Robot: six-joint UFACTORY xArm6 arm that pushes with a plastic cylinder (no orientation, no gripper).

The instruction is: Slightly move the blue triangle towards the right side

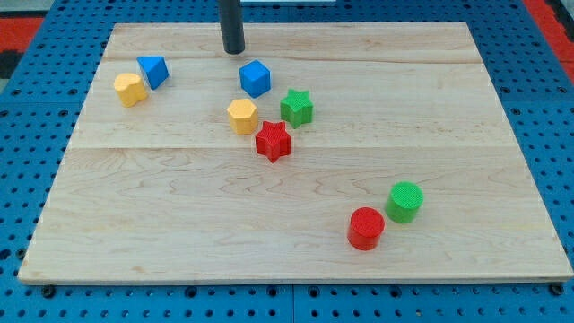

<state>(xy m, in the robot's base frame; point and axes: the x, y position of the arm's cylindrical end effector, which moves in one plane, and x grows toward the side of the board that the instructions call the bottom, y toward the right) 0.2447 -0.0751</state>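
Wooden board (pixel 296 206); my tip (pixel 233 51) between blue triangle (pixel 153 71), blue cube (pixel 255 78).

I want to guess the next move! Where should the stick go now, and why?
Probably my tip should swing toward the view's left, to the blue triangle's left side. It now sits to the triangle's right, near the blue cube, so it can't push rightward yet. The yellow block crowds that side, so go carefully.

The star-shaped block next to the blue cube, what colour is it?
Green. The green star-shaped block shows clearly in the camera view.
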